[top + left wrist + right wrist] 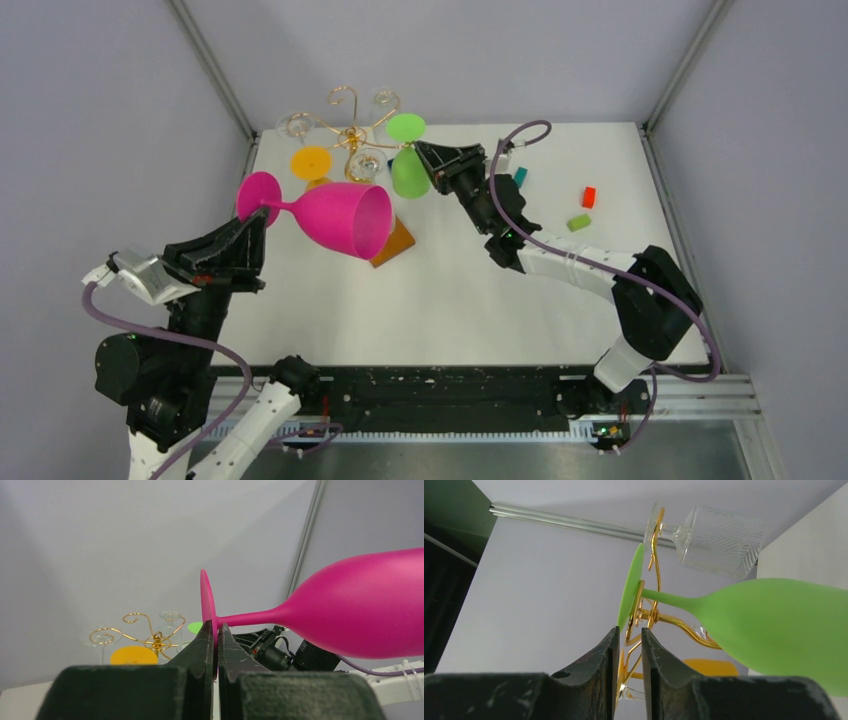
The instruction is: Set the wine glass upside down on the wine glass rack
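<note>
Black-fingered, the left gripper [262, 213] is clamped tight on the edge of the round foot of the matte magenta wine glass [338, 217]. It carries the glass in the air on its side, bowl mouth to the right. Pinching the foot leaves the stem bare, presumably so the stem can slide into a wire scroll and the foot can rest on top.

The glass hangs in front of the thin gold wire rack [351, 133] and is not yet on it, hiding most of the flat orange-brown wooden base [398, 244]. On the rack's left arms sit a clear glass [296, 125] and an orange round foot [311, 162].

On a right arm hangs a lime-green wine glass [410, 172], bowl down, its foot lying over the scroll. The right gripper [629, 632] is just beside that foot, jaws a narrow slit apart and gripping nothing I can see. My guess is it steadies or has let go.

Next, the magenta glass needs tipping bowl-down toward a free scroll.
</note>
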`<state>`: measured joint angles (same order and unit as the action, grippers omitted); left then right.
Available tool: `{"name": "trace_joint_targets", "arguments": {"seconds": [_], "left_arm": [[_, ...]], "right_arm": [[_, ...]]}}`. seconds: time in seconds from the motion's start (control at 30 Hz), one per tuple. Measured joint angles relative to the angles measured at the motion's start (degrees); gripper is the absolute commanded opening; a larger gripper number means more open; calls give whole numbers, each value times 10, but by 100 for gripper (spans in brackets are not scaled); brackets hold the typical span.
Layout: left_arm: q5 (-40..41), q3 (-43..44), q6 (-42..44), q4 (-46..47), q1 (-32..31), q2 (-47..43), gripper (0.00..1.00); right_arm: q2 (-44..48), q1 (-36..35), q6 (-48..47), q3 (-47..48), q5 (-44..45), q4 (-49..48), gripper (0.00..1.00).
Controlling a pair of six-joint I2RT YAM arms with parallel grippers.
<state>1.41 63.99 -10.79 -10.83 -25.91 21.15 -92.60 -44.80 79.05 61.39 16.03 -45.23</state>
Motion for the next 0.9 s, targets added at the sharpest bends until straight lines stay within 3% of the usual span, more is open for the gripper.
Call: {"name": "trace_joint_targets", "arguments": {"seconds": [0.9], "left_arm": [[13, 0, 5, -4, 0, -8, 0]], "right_arm": [[-20, 0, -4, 34, -2, -12, 23]]}}
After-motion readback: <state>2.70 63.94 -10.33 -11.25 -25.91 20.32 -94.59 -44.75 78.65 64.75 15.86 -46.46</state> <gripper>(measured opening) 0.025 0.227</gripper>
